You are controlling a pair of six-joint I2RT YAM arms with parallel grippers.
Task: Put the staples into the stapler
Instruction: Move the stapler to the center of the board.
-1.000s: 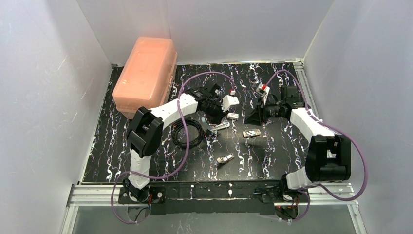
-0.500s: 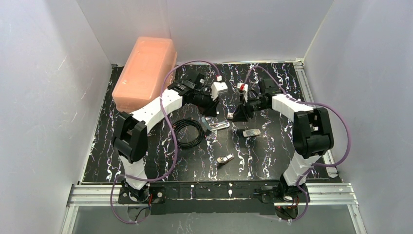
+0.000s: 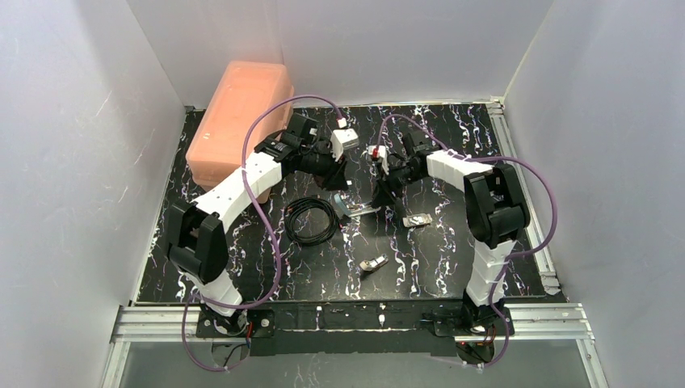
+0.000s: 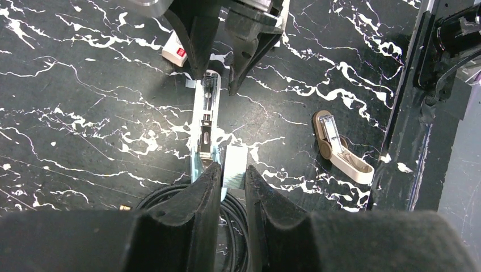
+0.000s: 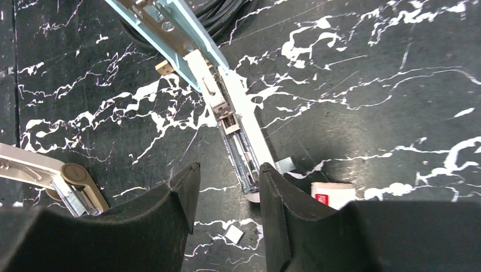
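The right arm has swung inward and the left outward since a second ago: the left fingers [image 4: 201, 195], pinching the staples [image 4: 235, 165], and the right fingers [image 5: 181, 195], spread open, now flank the opened stapler [image 4: 205, 122] mid-bench [image 3: 436, 259]. The closed pink box [image 3: 238, 121], back left, hides its contents.

Two robot arms, the left arm [image 3: 242, 182] and the right arm [image 3: 452, 166], each tipped with one black claw (left claw [image 4: 232, 170], right claw [image 5: 228, 170]), share one marbled black surface [image 3: 452, 259]. On it are one light-blue stapler [image 4: 205, 122], one strip of staples [image 4: 236, 161], one small white box with a red mark [image 4: 173, 51], one hinged tan-and-beige tool [image 4: 340, 150], one flat silvery piece [image 3: 418, 220], one coil of black cable [image 5: 224, 12] and one salmon-pink lidded bin [image 3: 241, 121].
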